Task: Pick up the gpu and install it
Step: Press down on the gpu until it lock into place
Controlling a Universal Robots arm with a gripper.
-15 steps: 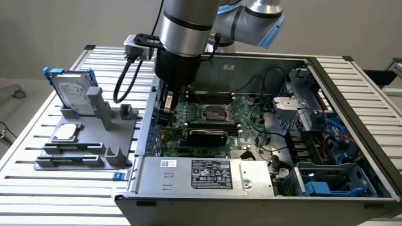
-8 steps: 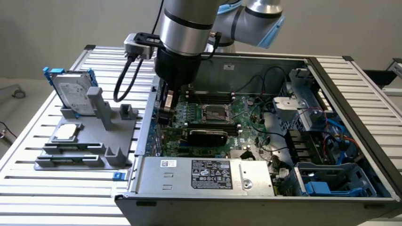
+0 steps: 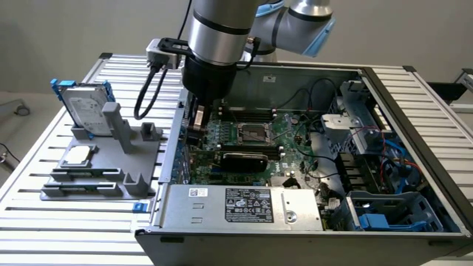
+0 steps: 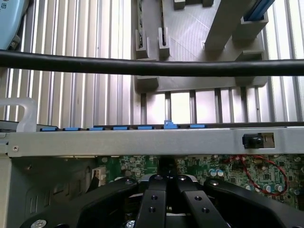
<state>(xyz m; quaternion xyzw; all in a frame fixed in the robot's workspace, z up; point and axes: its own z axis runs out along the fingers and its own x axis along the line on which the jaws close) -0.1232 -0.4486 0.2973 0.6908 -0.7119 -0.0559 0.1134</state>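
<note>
The robot arm (image 3: 221, 39) is reaching down into the open computer case (image 3: 414, 138), which is lying on its side on the slatted aluminium table (image 3: 44, 166). The gripper (image 3: 198, 126) is sitting at the case wall on the exterior view's left, just above the green motherboard (image 3: 296, 141). In the wrist view, the gripper (image 4: 166, 190) is showing its black fingers (image 4: 151, 209) pressed together, with nothing visible between them.

The gpu (image 3: 244, 160) is lying inside the case on the motherboard, just below the CPU socket (image 3: 250, 132) in the exterior view. Its black rounded shroud is facing up. The gripper is standing near it, toward the exterior view's left, and is not touching it.

A grey fixture tray (image 3: 96, 166) is sitting on the table beside the case, on the exterior view's left. A silver hard drive (image 3: 85, 108) in a blue-edged frame is standing upright at the far end of the tray. A small square silver chip (image 3: 78, 156) is lying flat on the tray, nearer the camera.

A power supply (image 3: 247, 205) with a black label is occupying the near corner of the case. A black cable (image 4: 152, 66) is crossing the wrist view in front of the table slats.
</note>
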